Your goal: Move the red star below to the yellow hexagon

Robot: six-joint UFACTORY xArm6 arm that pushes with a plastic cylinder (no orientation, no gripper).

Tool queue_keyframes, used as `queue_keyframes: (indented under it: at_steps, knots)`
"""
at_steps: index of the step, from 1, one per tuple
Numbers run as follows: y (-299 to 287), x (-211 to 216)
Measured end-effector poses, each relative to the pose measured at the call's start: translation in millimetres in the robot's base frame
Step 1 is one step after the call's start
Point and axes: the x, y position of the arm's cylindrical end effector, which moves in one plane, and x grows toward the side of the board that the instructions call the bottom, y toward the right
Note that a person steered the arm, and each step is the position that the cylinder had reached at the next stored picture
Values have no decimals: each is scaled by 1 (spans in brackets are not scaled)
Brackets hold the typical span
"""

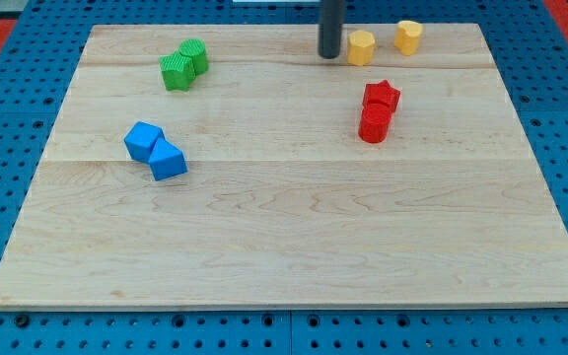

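Dark rod dropping in from the far edge, my tip point(330, 55) planted on the wooden worktop point(294, 237), just left of the yellow hexagon point(361, 46) and close beside it, though contact not clear from here; no hand on this arm at all, only the bare rod end, so nothing clenched and nothing grasped.

Second yellow block point(408, 36) further right along the far edge (shape hard to make out), set a little apart from the hexagon.

Red star point(382, 96) nearer than the hexagon and slightly right of it, well apart from my tip; pressed right up against another red block point(374, 124), rounded in outline, touching on the star's near side.

Over on the far left, two green blocks point(183, 64) huddled together, touching, shapes not clear; nearer and left again, two blue blocks point(156, 150) side by side, also touching, the farther one looking cube-like.

Near half of the worktop showing plain wood grain; blue pegboard point(8, 118) framing it all round.
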Motion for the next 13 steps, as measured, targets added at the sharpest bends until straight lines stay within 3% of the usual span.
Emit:
queue_keyframes:
  at_steps: [1,2,3,4,5,7,8,9,10,11,12,13]
  knots:
    - [12,-2]
    - [0,48]
    - [62,77]
    - [75,146]
    - [3,189]
    - [-16,145]
    - [24,136]
    - [33,151]
    - [81,158]
    - [56,121]
    - [60,156]
    - [28,143]
